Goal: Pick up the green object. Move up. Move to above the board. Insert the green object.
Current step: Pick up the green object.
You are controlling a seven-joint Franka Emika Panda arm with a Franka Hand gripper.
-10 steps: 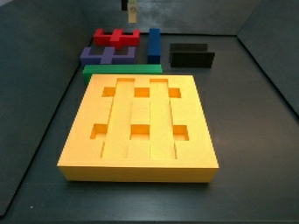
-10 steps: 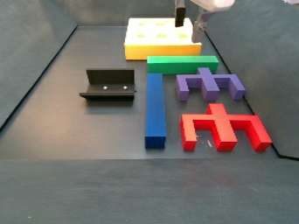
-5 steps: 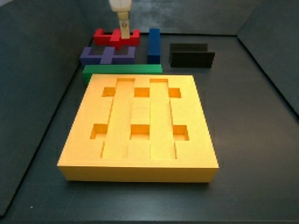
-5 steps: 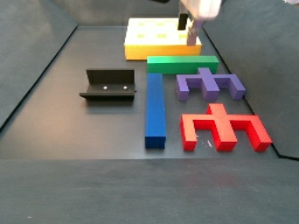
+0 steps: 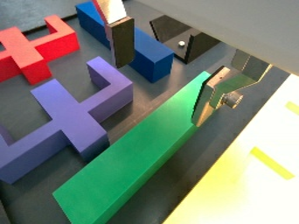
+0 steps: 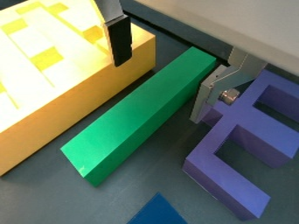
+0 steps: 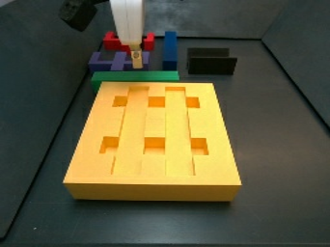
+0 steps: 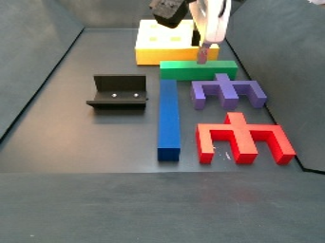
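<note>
My gripper (image 6: 163, 70) hangs just above the green object (image 6: 140, 114), its 2 fingers spread wide and holding nothing, 1 finger (image 6: 117, 39) on the side toward the board (image 6: 47, 105), the other toward the purple block (image 6: 251, 149). The green object lies flat on the floor between those 2, tight beside the board (image 8: 172, 40)

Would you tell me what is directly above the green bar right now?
The open gripper hangs above the green bar, one finger on either side of it. Nothing rests on the bar; whether the pads touch it is unclear.
</note>
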